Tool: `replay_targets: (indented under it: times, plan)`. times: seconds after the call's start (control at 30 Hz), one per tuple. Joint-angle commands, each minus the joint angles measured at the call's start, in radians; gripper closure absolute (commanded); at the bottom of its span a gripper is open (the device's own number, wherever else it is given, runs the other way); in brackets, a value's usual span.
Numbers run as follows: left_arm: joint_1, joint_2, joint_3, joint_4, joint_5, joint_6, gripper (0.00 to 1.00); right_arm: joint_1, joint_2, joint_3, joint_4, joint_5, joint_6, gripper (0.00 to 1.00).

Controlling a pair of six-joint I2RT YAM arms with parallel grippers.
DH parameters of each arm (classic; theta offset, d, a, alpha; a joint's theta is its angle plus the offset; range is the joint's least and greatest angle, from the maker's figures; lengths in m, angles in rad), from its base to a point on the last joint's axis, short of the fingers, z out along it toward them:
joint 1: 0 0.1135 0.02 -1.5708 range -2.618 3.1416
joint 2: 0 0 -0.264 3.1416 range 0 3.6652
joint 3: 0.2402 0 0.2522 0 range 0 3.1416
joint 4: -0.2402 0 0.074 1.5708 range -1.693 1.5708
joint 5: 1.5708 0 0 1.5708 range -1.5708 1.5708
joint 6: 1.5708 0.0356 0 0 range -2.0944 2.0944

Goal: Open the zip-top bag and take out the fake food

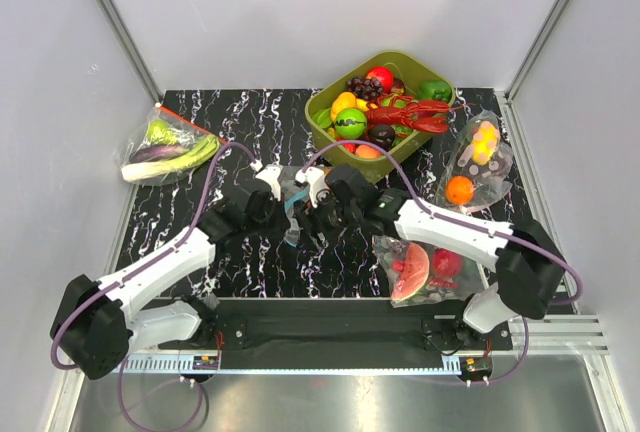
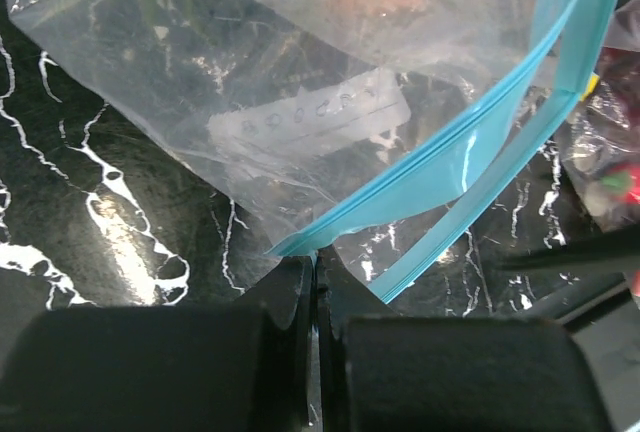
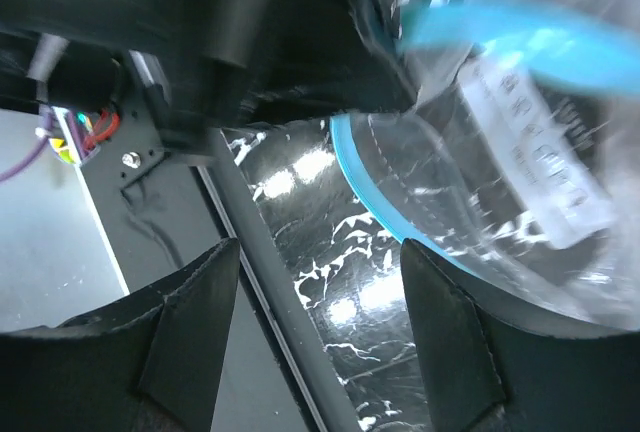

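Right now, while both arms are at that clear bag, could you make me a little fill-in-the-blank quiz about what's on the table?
1. The strip along the zip-top bag's mouth is ___ in colour.
2. The left arm's fingers are ___ on the corner of that strip.
3. The right arm's fingers stand ___, gripping nothing.
4. The red lobster lies in the ___ bin.

Missing words: blue; shut; open; green.

Overhead looks down; wrist views closely share bag [image 2: 300, 52].
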Motion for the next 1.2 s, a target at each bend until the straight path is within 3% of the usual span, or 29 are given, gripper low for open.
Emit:
replay_targets:
  times: [0.0,0.4,0.67,1.03,1.07,1.17]
  plan:
    - [0.0,-0.027,0.023,0.063,0.053,-0.022,1.0,0.009,0.017,-0.034,0.161,0.02,0.079,0.28]
    - [-0.023,-0.136,-0.095,0.157,0.245,-0.076,1.0,0.008,0.175,-0.119,0.419,0.333,0.191,0.28]
    - [-0.029,-0.17,-0.153,0.129,0.249,-0.085,1.0,0.006,0.086,-0.209,0.413,0.364,0.198,0.28]
    - [-0.145,-0.099,-0.147,0.326,0.516,-0.084,1.0,0.008,0.06,-0.323,0.555,0.563,0.327,0.27]
    - [-0.153,-0.093,-0.138,0.321,0.519,-0.076,0.99,0.008,0.052,-0.329,0.556,0.589,0.33,0.27]
    - [-0.156,-0.134,-0.103,0.258,0.474,-0.027,0.65,0.006,0.023,-0.352,0.543,0.624,0.344,0.26]
